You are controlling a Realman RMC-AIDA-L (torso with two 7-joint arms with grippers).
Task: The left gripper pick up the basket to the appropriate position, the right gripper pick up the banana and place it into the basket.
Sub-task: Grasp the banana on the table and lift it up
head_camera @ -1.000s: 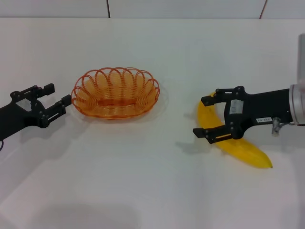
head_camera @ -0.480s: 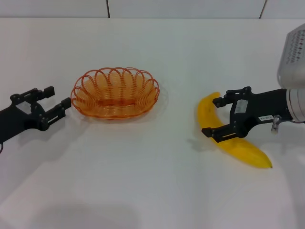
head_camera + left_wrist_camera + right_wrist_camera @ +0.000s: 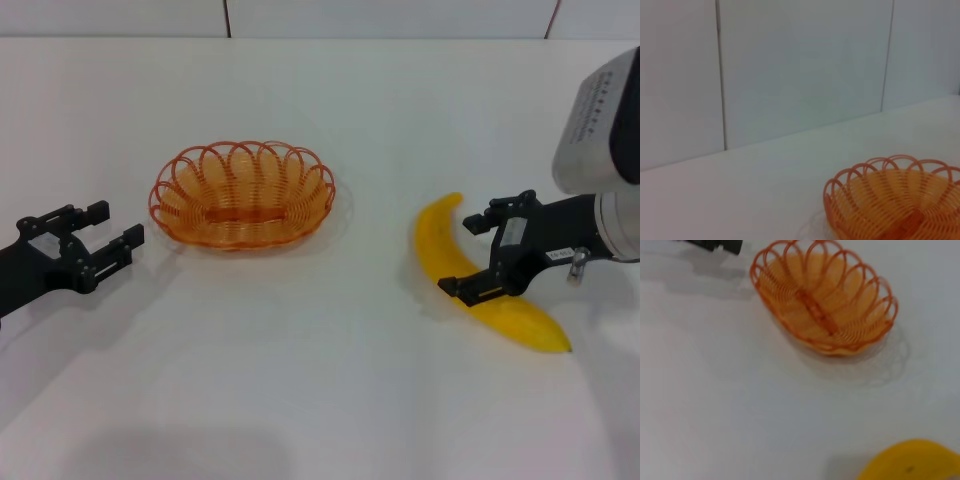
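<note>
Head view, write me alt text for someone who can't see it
An empty orange wire basket sits on a white table, with a yellow banana lying to its right. The right claw, open, straddles the banana's middle, while the left claw, also open, is just left of the basket without touching it.

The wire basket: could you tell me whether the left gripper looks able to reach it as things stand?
Probably yes. The left gripper sits open beside the wire basket, fingers pointing at its rim, with only bare table between them.
</note>
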